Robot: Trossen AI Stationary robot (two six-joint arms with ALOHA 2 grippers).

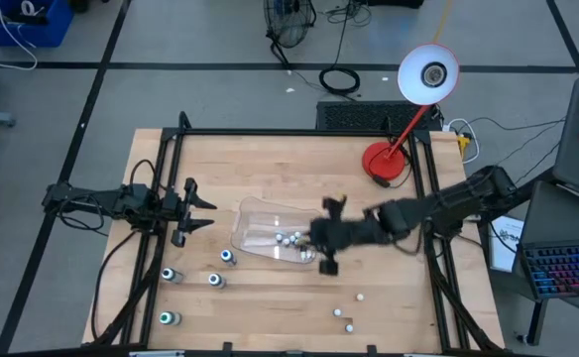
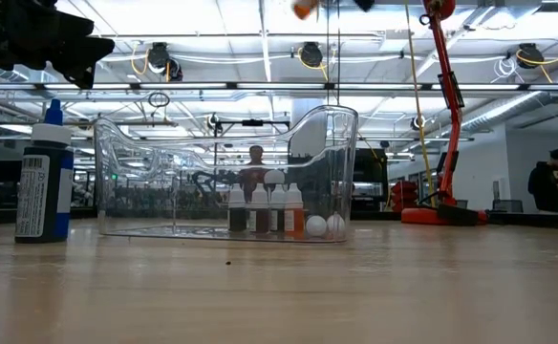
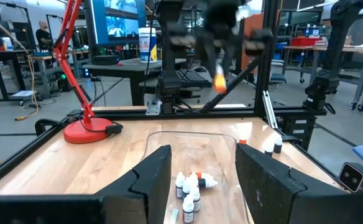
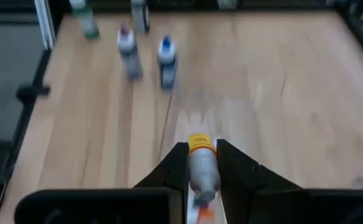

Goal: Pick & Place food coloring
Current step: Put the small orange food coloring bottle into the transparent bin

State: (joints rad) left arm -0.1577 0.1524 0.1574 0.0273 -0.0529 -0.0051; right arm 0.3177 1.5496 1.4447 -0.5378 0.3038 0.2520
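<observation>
The clear tray (image 1: 255,213) lies mid-table with several tiny whitish bottles (image 1: 288,239) standing inside it (image 2: 265,208) (image 3: 191,186). My right gripper (image 1: 317,238) hovers over the tray's right end, shut on one small food coloring bottle (image 4: 201,171). That bottle also shows in the left wrist view (image 3: 219,79). My left gripper (image 1: 198,210) waits just left of the tray, open (image 3: 200,180), pointing level at it and touching nothing. Larger bottles with blue or green tops (image 1: 227,257) (image 4: 166,59) stand upright near the table's left near corner. My right gripper pinches the small whitish bottle by its body (image 4: 201,180) between its two fingers. The bottle lies along the fingers, and its orange-banded end (image 4: 200,143) sticks out past the fingertips. It is lifted clear above the tray, with its orange end lowest (image 3: 219,81).
A red desk lamp (image 1: 389,164) stands at the far right of the table. Black frame rails (image 1: 161,198) run along both sides. Three small white balls (image 1: 349,315) lie near the right near edge. A blue-topped bottle (image 2: 45,177) stands left of the tray. A person (image 2: 551,182) is in the room behind.
</observation>
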